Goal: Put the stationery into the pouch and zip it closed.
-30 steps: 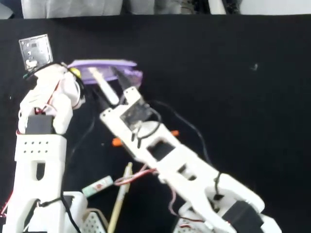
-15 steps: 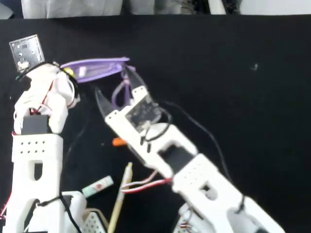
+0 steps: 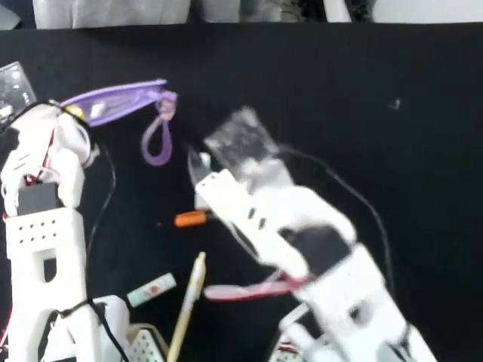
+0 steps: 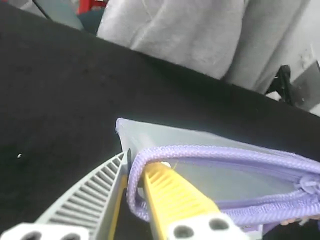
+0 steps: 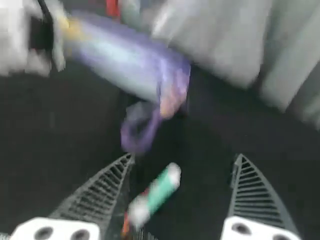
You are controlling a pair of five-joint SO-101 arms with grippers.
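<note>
A purple pouch (image 3: 121,102) is held up off the black table at the far left, its zip edge on top and a purple loop strap (image 3: 156,143) hanging from its right end. My left gripper (image 3: 74,115) is shut on the pouch's left end; the left wrist view has the pouch (image 4: 220,160) pinched in my left gripper (image 4: 132,167). My right gripper (image 5: 180,185) is open, a short way back from the pouch (image 5: 120,57), with a small green-and-white stick (image 5: 155,195) on the table between its fingers. From above, the right gripper (image 3: 198,170) is blurred.
On the table nearer the arms lie an orange piece (image 3: 190,219), a green-and-white tube (image 3: 151,289) and a beige pen (image 3: 189,302). The right half of the black table (image 3: 392,113) is open. Cables trail from both arms.
My left gripper has carried the pouch leftward. My right gripper has pulled back from the pouch's mouth toward the table's middle, and the loop strap now hangs free.
</note>
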